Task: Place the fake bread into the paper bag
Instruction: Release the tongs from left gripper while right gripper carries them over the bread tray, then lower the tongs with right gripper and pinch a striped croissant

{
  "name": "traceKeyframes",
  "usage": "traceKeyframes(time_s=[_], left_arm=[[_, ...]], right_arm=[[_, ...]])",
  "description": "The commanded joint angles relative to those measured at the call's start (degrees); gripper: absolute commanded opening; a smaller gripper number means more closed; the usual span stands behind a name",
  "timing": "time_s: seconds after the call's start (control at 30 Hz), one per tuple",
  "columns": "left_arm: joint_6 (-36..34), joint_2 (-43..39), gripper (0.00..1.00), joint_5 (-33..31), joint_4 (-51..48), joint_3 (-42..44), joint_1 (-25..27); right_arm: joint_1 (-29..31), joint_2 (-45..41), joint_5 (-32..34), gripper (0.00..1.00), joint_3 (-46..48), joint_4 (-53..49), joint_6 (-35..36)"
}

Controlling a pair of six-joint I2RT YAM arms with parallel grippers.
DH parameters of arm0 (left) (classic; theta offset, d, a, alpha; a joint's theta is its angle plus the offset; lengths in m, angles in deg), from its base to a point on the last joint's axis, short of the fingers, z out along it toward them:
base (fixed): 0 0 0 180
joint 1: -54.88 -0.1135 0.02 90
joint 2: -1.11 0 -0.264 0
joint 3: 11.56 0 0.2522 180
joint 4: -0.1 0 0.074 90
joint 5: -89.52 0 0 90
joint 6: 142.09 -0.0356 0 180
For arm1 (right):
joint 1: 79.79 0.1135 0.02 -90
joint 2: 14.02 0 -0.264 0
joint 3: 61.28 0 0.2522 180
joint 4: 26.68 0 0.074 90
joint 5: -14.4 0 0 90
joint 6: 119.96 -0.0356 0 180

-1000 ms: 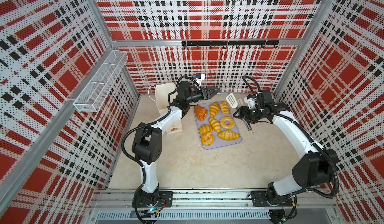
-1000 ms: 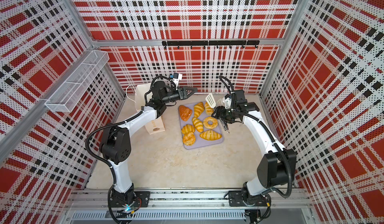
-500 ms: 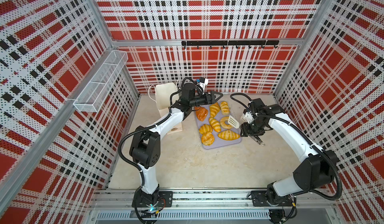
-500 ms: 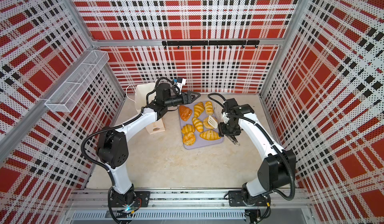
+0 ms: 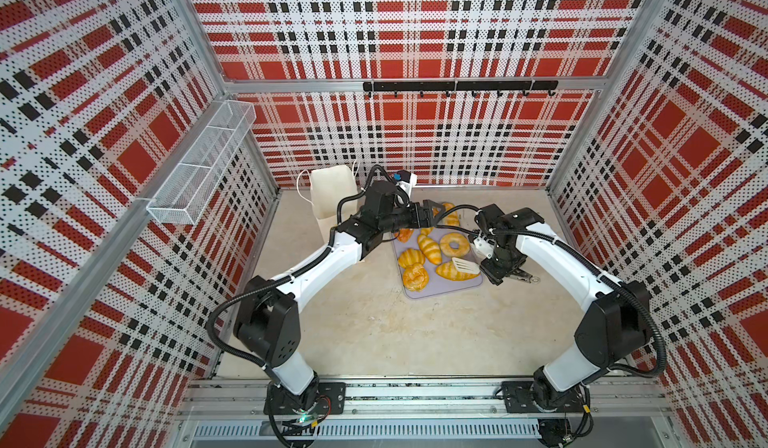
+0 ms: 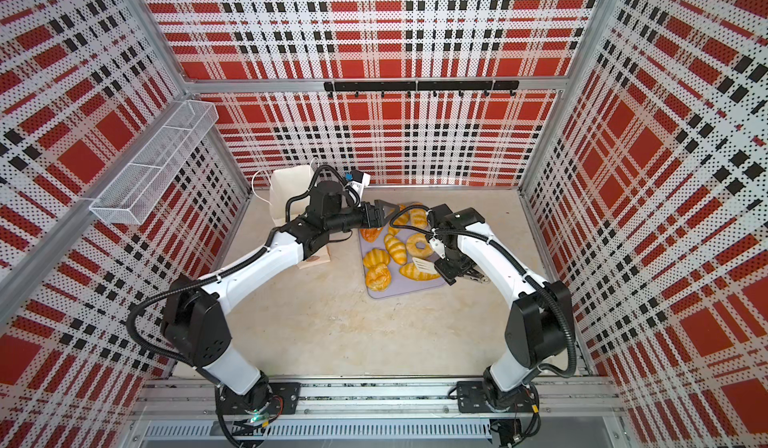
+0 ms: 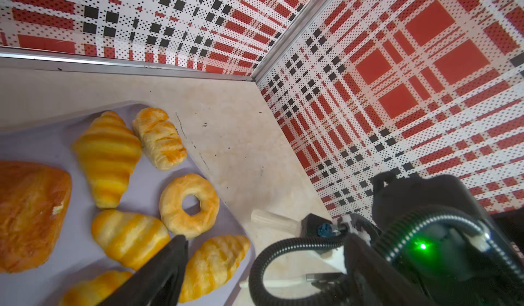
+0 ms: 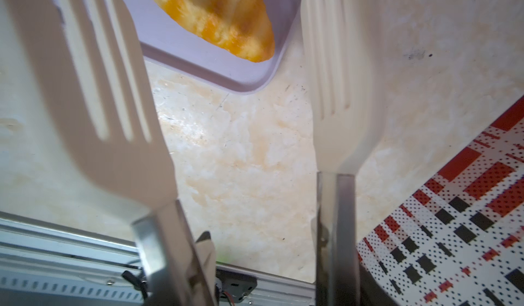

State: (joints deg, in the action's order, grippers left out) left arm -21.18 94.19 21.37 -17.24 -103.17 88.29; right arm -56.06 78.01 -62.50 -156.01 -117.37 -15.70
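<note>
The right gripper (image 5: 500,269) is clamped on the handles of the white tongs (image 5: 464,264), whose slotted blades stand apart and empty just above the striped croissant (image 5: 454,273) at the near right corner of the lilac tray (image 5: 440,291), where the fake bread (image 5: 430,249) lies. To take it cleanly, the blades should, I judge, straddle its thick middle and squeeze gently, since the glossy skin may slip. The left gripper (image 5: 433,208), wide open and empty, hovers over the tray's far end; the paper bag (image 5: 332,190) stands upright behind that arm.
</note>
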Motion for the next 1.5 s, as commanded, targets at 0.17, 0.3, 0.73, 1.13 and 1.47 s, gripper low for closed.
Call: traceKeyframes(time_s=[0.17,0.3,0.73,1.13,1.47], left_arm=[[-4.15,-9.28,0.91,-12.98,-10.82,3.20,2.52],[-5.02,-12.68,0.95,-16.05,-15.13,3.90,3.02],[-8.23,-21.31,1.00,-23.96,-20.41,5.55,6.27],[-7.45,-27.14,1.00,-27.54,-23.59,9.63,8.02],[-7.49,-27.94,0.99,-30.44,-25.81,9.99,11.48]], right_arm=[[0.00,-4.78,0.04,0.62,6.34,6.39,6.27],[0.02,-6.77,-0.67,0.62,9.16,8.34,6.91],[0.26,-4.49,0.91,0.64,11.64,12.07,6.15],[3.87,-1.59,-1.16,0.62,9.18,7.97,2.24],[5.14,-2.28,3.76,0.61,9.42,7.40,1.33]])
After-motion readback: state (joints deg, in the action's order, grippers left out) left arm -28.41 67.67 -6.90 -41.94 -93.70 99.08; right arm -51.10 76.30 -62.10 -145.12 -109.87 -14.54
